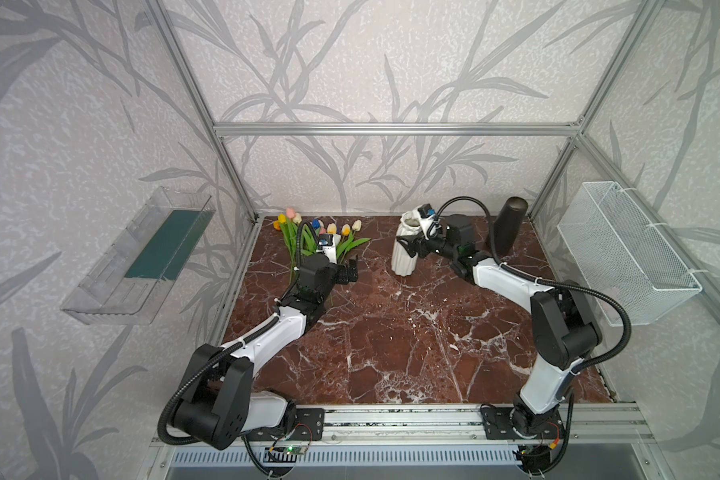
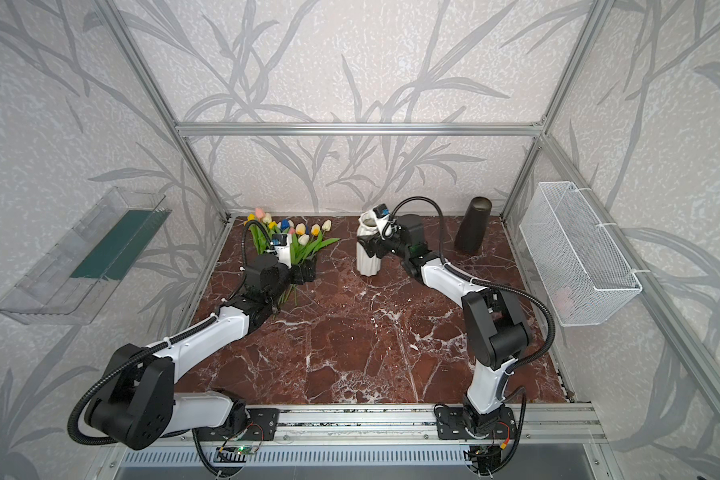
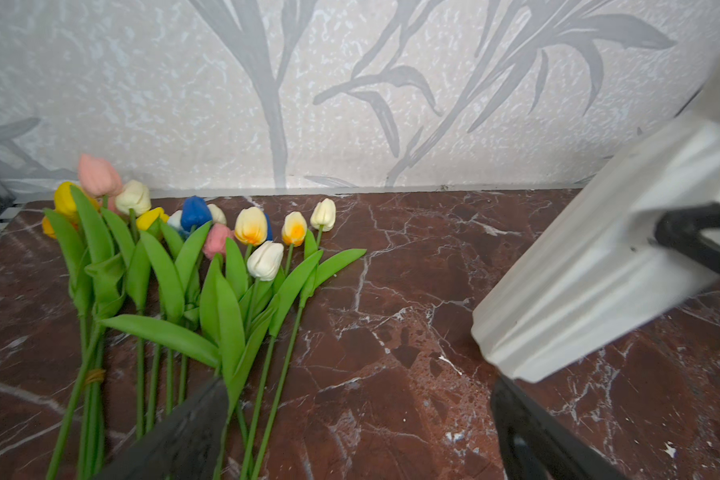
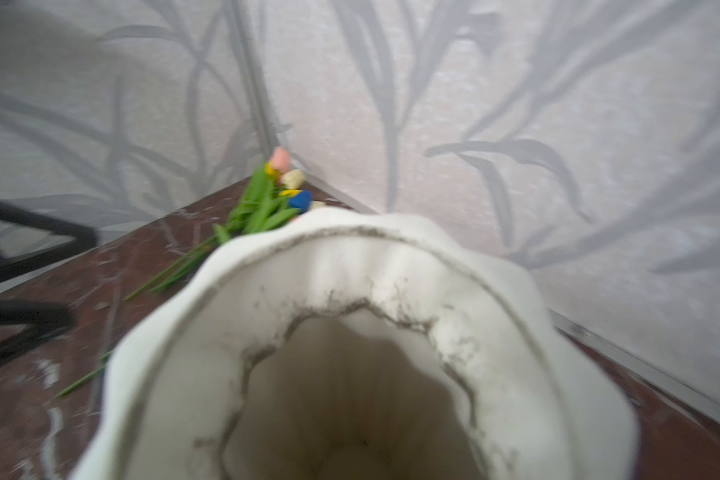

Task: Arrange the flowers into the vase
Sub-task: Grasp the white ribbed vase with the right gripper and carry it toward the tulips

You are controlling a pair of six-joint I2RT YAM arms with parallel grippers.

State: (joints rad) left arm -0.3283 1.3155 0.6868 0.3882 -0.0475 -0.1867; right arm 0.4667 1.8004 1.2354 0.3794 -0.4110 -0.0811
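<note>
The flowers [image 1: 321, 237] [image 2: 296, 237] [image 3: 225, 266] [image 4: 267, 199] lie in a loose bunch on the marble floor at the back left, heads toward the wall. My left gripper [image 1: 347, 272] [image 2: 304, 272] [image 3: 360, 384] hovers open over their stem ends, with two stems and bare marble between its fingers. The white ribbed vase [image 1: 406, 262] [image 2: 366, 262] [image 3: 599, 270] [image 4: 350, 270] is being moved at the back centre. My right gripper [image 1: 408, 243] [image 2: 368, 243] is shut on its upper body. In the right wrist view the vase's empty mouth hides the fingers.
A dark tapered vase [image 1: 510, 228] [image 2: 472, 226] stands at the back right, behind the right arm. A white wire basket [image 1: 628, 249] hangs on the right wall and a clear tray [image 1: 142, 257] on the left wall. Aluminium frame posts bound the marble floor [image 1: 391, 340].
</note>
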